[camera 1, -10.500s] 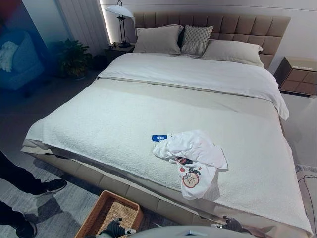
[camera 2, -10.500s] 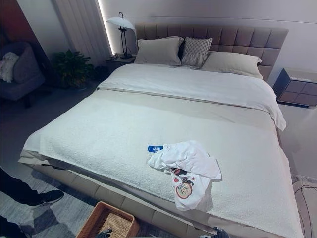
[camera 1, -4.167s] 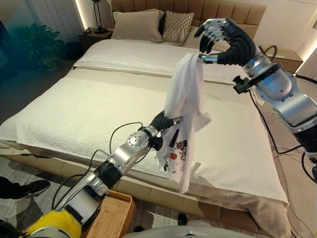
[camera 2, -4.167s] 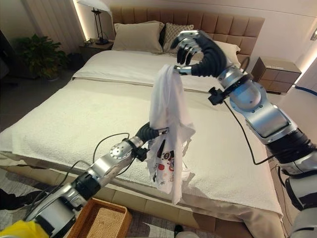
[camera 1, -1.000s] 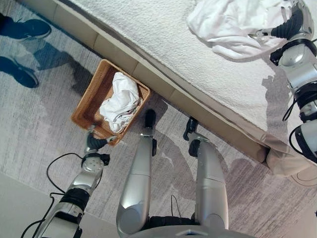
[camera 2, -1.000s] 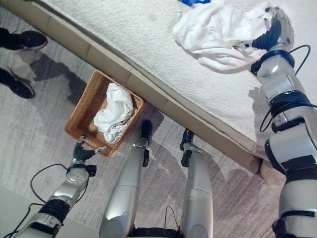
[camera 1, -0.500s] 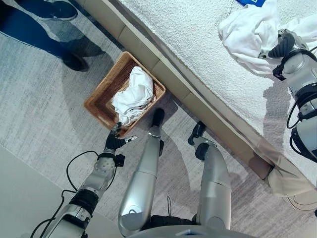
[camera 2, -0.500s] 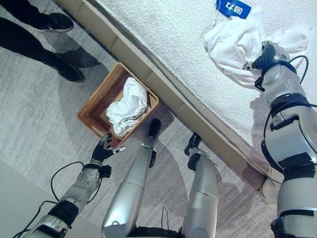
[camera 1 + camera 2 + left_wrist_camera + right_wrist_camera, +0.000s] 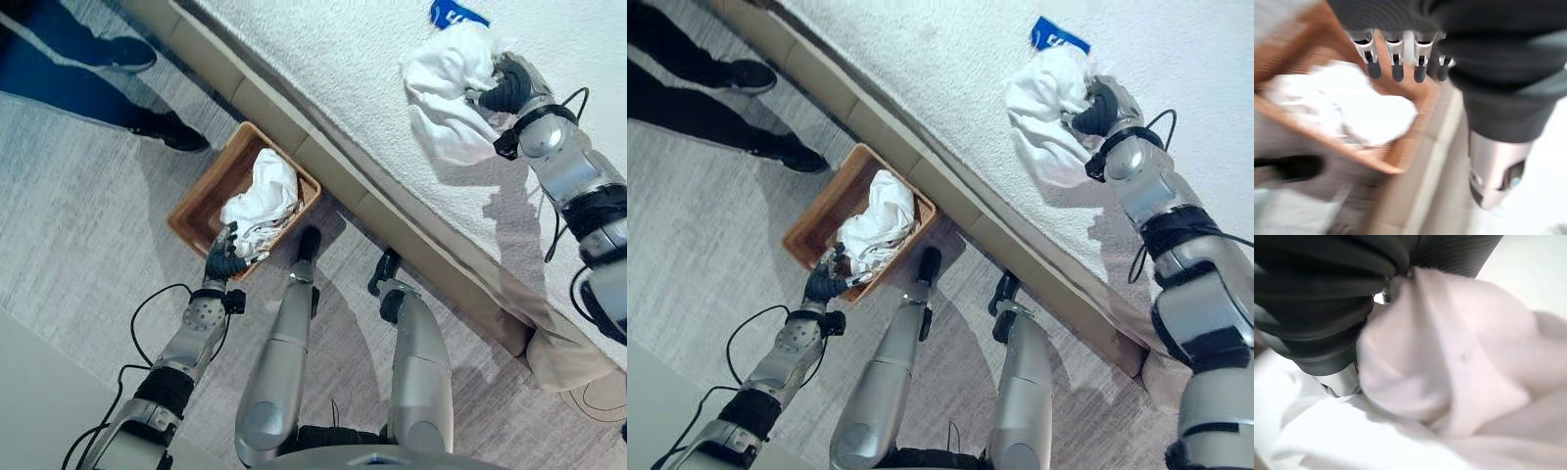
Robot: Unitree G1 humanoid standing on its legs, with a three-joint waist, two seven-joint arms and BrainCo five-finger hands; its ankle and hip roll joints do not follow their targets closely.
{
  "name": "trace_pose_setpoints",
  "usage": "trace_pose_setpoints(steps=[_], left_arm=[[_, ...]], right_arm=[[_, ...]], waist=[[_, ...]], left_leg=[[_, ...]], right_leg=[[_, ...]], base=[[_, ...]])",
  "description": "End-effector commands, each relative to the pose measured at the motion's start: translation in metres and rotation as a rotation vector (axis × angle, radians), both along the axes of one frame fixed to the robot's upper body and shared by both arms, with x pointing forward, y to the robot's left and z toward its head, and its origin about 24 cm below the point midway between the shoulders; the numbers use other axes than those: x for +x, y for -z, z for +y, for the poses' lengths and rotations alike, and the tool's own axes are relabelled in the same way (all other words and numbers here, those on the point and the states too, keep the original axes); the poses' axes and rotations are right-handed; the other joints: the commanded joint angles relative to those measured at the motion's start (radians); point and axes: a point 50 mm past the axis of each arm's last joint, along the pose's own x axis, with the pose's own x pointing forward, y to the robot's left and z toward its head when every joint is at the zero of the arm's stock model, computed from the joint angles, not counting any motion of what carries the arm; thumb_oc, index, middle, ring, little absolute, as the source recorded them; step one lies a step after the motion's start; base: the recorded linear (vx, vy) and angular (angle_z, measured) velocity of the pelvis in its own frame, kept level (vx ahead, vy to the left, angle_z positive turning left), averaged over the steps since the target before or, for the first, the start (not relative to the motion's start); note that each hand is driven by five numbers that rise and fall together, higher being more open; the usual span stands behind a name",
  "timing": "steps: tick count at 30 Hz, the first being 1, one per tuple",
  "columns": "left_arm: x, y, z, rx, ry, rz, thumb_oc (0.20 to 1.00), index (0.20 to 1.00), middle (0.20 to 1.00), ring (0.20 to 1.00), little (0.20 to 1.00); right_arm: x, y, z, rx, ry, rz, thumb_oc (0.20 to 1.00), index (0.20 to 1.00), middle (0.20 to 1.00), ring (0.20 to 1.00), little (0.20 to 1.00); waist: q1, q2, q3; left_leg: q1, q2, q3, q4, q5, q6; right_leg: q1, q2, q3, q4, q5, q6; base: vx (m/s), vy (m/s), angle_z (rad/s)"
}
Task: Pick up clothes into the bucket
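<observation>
A woven basket (image 9: 204,178) stands on the carpet against the bed's side, with a crumpled white garment (image 9: 261,199) lying in it. My left hand (image 9: 225,261) hovers at the basket's near rim, fingers (image 9: 1396,62) straight and empty above the basket (image 9: 1409,146). On the bed, a second white garment (image 9: 443,90) is bunched up beside a blue tag (image 9: 454,14). My right hand (image 9: 506,86) is clenched on that garment, and the cloth (image 9: 1449,367) is pressed tight against my right hand (image 9: 1317,308) in the right wrist view.
The bed (image 9: 323,59) with its white textured cover runs across the upper right, its tan frame (image 9: 343,176) just behind the basket. A person's dark legs and shoes (image 9: 168,127) stand on the grey carpet to the upper left of the basket.
The camera has shifted. My right hand has closed on the garment on the bed and gathered it into a tighter bunch. My left hand has come nearer to the basket's rim.
</observation>
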Motion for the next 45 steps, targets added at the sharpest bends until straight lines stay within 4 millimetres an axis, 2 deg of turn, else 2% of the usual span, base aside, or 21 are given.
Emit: trace_pose_setpoints(steps=[1,3,4,6,7,8,11,15,17,20,25,29,36,37,45], left_arm=[[-0.005,-0.025,0.012,0.050,-0.008,-0.134,1.000,1.000,1.000,1.000,1.000],[-0.003,-0.042,0.014,0.094,0.020,-0.190,1.000,1.000,1.000,1.000,1.000],[-0.003,-0.048,0.013,0.110,0.037,-0.209,1.000,1.000,1.000,1.000,1.000],[-0.002,-0.056,0.013,0.129,0.055,-0.236,1.000,1.000,1.000,1.000,1.000],[-0.002,-0.062,0.011,0.140,0.082,-0.254,1.000,1.000,1.000,1.000,1.000],[-0.002,-0.062,0.011,0.141,0.083,-0.254,1.000,1.000,1.000,1.000,1.000],[-0.003,-0.072,0.009,0.156,0.118,-0.284,1.000,1.000,1.000,1.000,1.000],[-0.007,-0.078,0.004,0.137,0.202,-0.289,1.000,1.000,1.000,1.000,1.000],[-0.010,-0.082,-0.001,0.139,0.276,-0.284,1.000,1.000,1.000,1.000,1.000],[-0.014,-0.089,-0.007,0.159,0.360,-0.289,1.000,1.000,1.000,1.000,1.000],[-0.014,-0.105,-0.034,0.212,0.589,-0.291,1.000,1.000,1.000,1.000,1.000],[-0.013,-0.107,-0.055,0.229,0.711,-0.289,1.000,1.000,1.000,1.000,1.000],[-0.008,-0.110,-0.083,0.265,0.820,-0.304,1.000,1.000,1.000,1.000,1.000],[-0.006,-0.111,-0.096,0.258,0.852,-0.318,1.000,1.000,1.000,1.000,1.000],[-0.005,-0.111,-0.117,0.224,0.883,-0.344,1.000,1.000,1.000,1.000,1.000]], right_arm=[[-0.025,-0.043,-0.020,-0.040,0.035,-0.210,0.200,0.200,0.200,0.200,0.200],[-0.035,-0.045,-0.022,-0.051,0.020,-0.249,0.200,0.200,0.200,0.200,0.200],[-0.038,-0.039,-0.024,-0.044,0.018,-0.244,0.200,0.200,0.200,0.200,0.200],[-0.044,-0.032,-0.024,-0.021,-0.009,-0.246,0.200,0.200,0.200,0.200,0.200],[-0.048,-0.021,-0.024,-0.015,-0.030,-0.216,0.200,0.200,0.200,0.200,0.200],[-0.048,-0.020,-0.025,-0.014,-0.029,-0.216,0.200,0.200,0.200,0.200,0.200],[-0.054,0.000,-0.024,0.007,-0.073,-0.145,0.200,0.200,0.200,0.200,0.200],[-0.060,0.033,-0.013,0.133,-0.214,0.002,0.200,0.200,0.200,0.200,0.200],[-0.063,0.041,-0.003,0.149,-0.307,0.090,0.200,0.200,0.200,0.200,0.200],[-0.070,0.047,0.007,0.159,-0.408,0.176,0.200,0.200,0.200,0.200,0.200],[-0.080,0.046,0.035,0.151,-0.610,0.305,0.200,0.200,0.200,0.200,0.200],[-0.085,0.041,0.053,0.125,-0.720,0.346,0.200,0.200,0.200,0.200,0.200],[-0.091,0.038,0.070,0.162,-0.838,0.375,0.200,0.200,0.200,0.200,0.200],[-0.094,0.037,0.078,0.185,-0.886,0.371,0.200,0.200,0.200,0.200,0.200],[-0.100,0.042,0.092,0.271,-1.003,0.422,0.200,0.200,0.200,0.200,0.200]], waist=[[-0.056,-0.025,-0.019],[-0.072,-0.032,-0.019],[-0.075,-0.034,-0.025],[-0.094,-0.039,-0.062],[-0.104,-0.045,-0.100],[-0.103,-0.046,-0.102],[-0.119,-0.051,-0.174],[-0.122,-0.051,-0.257],[-0.124,-0.053,-0.289],[-0.124,-0.053,-0.337],[-0.132,-0.055,-0.410],[-0.138,-0.060,-0.445],[-0.149,-0.054,-0.470],[-0.155,-0.053,-0.478],[-0.160,-0.053,-0.485]], left_leg=[[0.108,0.029,0.009,0.000,-0.071,-0.002],[0.185,0.037,0.025,-0.020,-0.079,-0.001],[0.218,0.039,0.029,-0.038,-0.074,0.000],[0.273,0.044,0.039,-0.057,-0.086,-0.002],[0.319,0.052,0.057,-0.076,-0.092,-0.002],[0.318,0.051,0.057,-0.081,-0.086,-0.002],[0.384,0.061,0.079,-0.116,-0.091,-0.004],[0.475,0.071,0.099,-0.164,-0.093,-0.009],[0.512,0.076,0.107,-0.179,-0.095,-0.012],[0.567,0.085,0.114,-0.217,-0.093,-0.016],[0.641,0.100,0.126,-0.285,-0.081,-0.024],[0.674,0.104,0.133,-0.292,-0.088,-0.025],[0.695,0.105,0.134,-0.296,-0.096,-0.025],[0.700,0.105,0.133,-0.298,-0.098,-0.025],[0.706,0.104,0.123,-0.304,-0.098,-0.024]], right_leg=[[0.153,-0.003,0.030,-0.079,0.000,0.082],[0.225,0.006,0.038,-0.104,0.004,0.089],[0.255,0.008,0.038,-0.123,0.013,0.090],[0.308,0.018,0.046,-0.150,0.012,0.095],[0.353,0.027,0.050,-0.181,0.019,0.098],[0.353,0.027,0.050,-0.186,0.026,0.098],[0.415,0.046,0.060,-0.248,0.036,0.105],[0.507,0.063,0.061,-0.313,0.039,0.111],[0.547,0.067,0.064,-0.330,0.036,0.109],[0.605,0.074,0.062,-0.367,0.033,0.106],[0.676,0.082,0.048,-0.419,0.039,0.102],[0.718,0.085,0.047,-0.438,0.035,0.099],[0.748,0.086,0.043,-0.452,0.029,0.097],[0.754,0.085,0.040,-0.451,0.026,0.097],[0.763,0.082,0.037,-0.454,0.023,0.097]], base=[[0.02,0.018,-0.34],[0.03,0.021,-0.28],[0.05,0.017,-0.28],[0.10,0.007,-0.36],[0.10,0.008,-0.28],[0.09,0.007,-0.20],[0.12,-0.011,-0.32],[0.11,-0.037,-0.30],[0.10,-0.042,-0.04],[0.10,-0.036,-0.05],[0.10,-0.026,0.04],[0.08,-0.014,0.02],[0.03,0.000,-0.01],[0.03,0.010,0.01],[0.00,0.001,0.00]])
